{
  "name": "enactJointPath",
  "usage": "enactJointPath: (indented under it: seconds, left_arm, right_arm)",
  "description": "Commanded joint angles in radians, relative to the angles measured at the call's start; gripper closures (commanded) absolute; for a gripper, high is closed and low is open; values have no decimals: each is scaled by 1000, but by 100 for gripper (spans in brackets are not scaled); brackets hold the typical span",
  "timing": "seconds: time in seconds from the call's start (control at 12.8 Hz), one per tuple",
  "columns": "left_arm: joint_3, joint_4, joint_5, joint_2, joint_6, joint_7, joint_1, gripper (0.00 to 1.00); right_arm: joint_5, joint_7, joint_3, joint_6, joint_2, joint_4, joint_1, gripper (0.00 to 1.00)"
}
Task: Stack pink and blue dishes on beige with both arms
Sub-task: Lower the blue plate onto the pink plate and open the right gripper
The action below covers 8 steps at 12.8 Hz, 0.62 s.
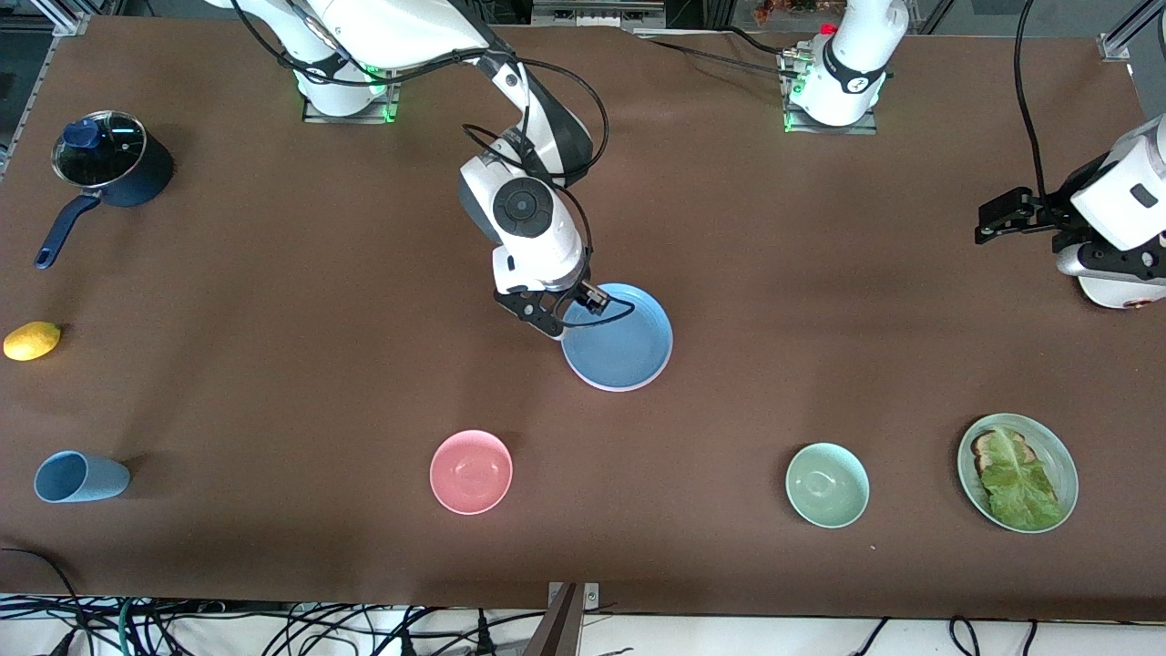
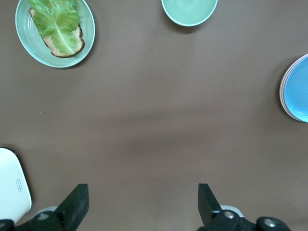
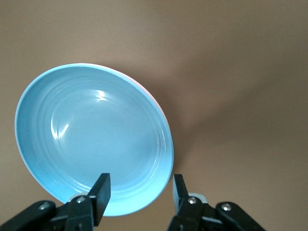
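Nearest the front camera lie a pink bowl [image 1: 471,471] and a mint-green bowl [image 1: 827,485], with a blue cup [image 1: 79,476] on its side toward the right arm's end of the worktop [image 1: 273,364] and a green plate of bread and lettuce [image 1: 1017,472] toward the left arm's end.

Farther from the camera, near the worktop's middle, sits the blue plate [image 1: 618,337]. It rests on a stack: a thin pale edge shows under its rim in the front view, and the left wrist view shows pinkish and pale rims [image 2: 284,94] beneath the blue, so the pink and beige plates are probably already under it, though neither shows its face.

The right gripper [image 1: 567,314] hangs low at the blue plate's rim on the side toward the robots' bases, jaws parted to a moderate gap; in the right wrist view the rim sits just by the finger tips, and nothing is pinched. The left gripper [image 1: 997,219] waits over bare worktop at its own end, jaws wide and empty.

The plate looks rigid, light, glossy and likely slippery; its shallow rim is the only place to pinch, one finger above and one below. A drop could chip it.

The left wrist view reveals the layered rims most clearly; only the right wrist view shows the concentric ridges.
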Motion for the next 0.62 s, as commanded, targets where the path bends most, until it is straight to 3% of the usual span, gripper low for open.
enactJointPath:
  seconds: [0.0, 0.23, 0.55]
  left_arm:
    - [4, 3, -9, -7, -10, 17, -3, 0]
    - [4, 3, -9, -7, -10, 17, -3, 0]
    - [4, 3, -9, -7, -10, 17, -3, 0]
  right_arm:
    - [-16, 11, -8, 0, -19, -3, 0, 33]
    - [-18, -1, -54, -58, -58, 4, -2, 1]
    - [-23, -36, -145, -180, -147, 1, -2, 0]
